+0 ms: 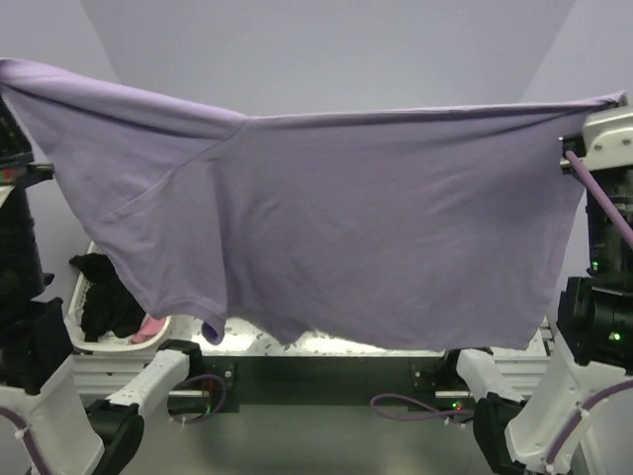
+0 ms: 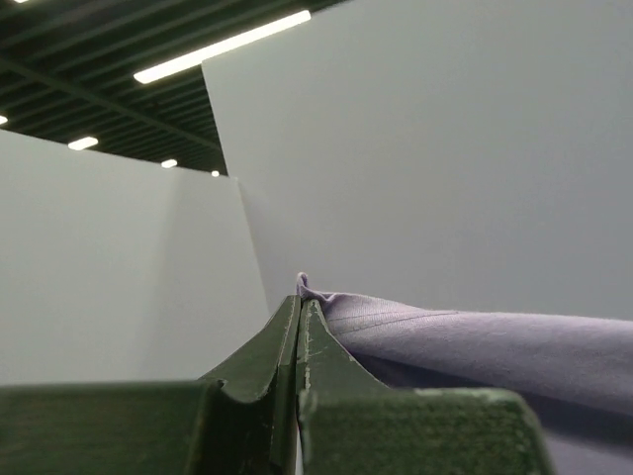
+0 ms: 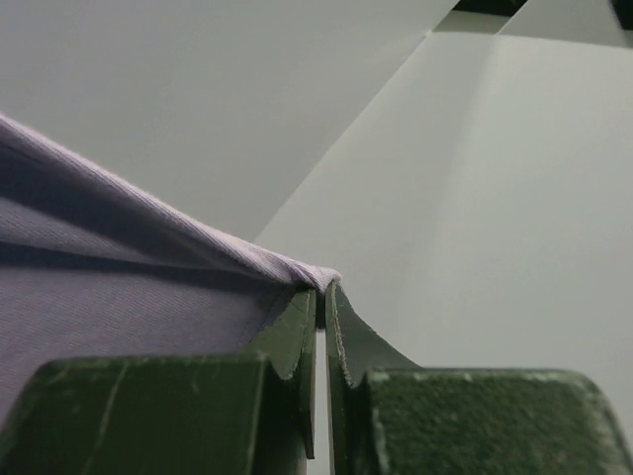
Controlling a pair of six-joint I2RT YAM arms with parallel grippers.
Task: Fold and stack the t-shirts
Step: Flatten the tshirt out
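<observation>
Nearest, along the bottom edge of the overhead view, the left arm (image 1: 148,381) and the right arm (image 1: 485,376) rise from their bases. Just beyond them, a bright speckled strip of the tabletop (image 1: 326,343) shows under the hanging cloth. At the lower left of that frame stands a white laundry basket (image 1: 77,307), which holds black cloth (image 1: 104,297) and a patch of pink cloth (image 1: 150,330).

Above these hangs the lilac t-shirt (image 1: 346,228), held in the air and spread across almost the whole width of the frame. Its taut top edge runs from the upper left corner to the upper right corner. A sleeve droops at the lower left, and the bottom edge hangs in front of the basket and the tabletop.

Left wrist view: the left pincer (image 2: 300,297) is closed on a small pinch of the lilac fabric at its fingertips, and the cloth runs off to the lower right of the frame. Beyond lie pale wall panels (image 2: 415,148) and, at the upper left, ceiling strip lights (image 2: 223,47).

Right wrist view: the right pincer (image 3: 321,297) is clamped on the fabric's edge. The cloth runs off to the left of the frame, with pale walls behind.
</observation>
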